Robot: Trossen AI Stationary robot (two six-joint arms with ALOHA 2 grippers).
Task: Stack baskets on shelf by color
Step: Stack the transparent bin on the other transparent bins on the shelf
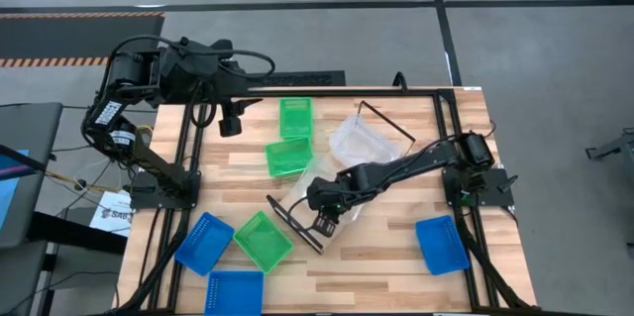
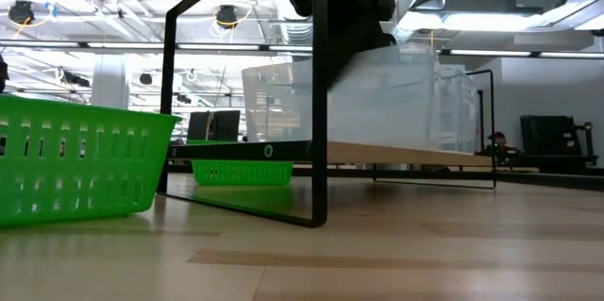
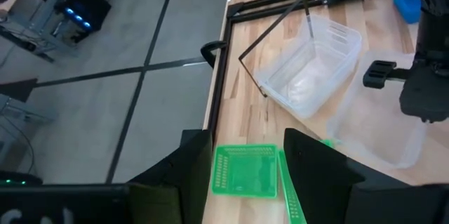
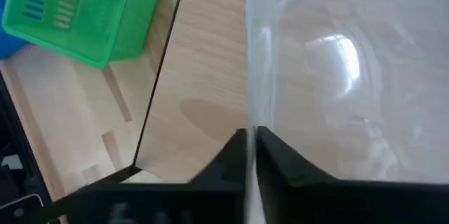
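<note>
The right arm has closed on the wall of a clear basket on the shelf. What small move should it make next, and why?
Probably a short lift. The right tool is shut on the wall of a clear basket lying on the shelf. Another clear basket sits further along the board, so raising it first would let it be carried over and stacked there. The left tool waits above the table's far side.

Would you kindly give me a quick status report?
Right gripper shut on clear plastic basket's wall over the light-wood shelf. Left gripper idle, raised at rear. Nothing obstructing.
</note>
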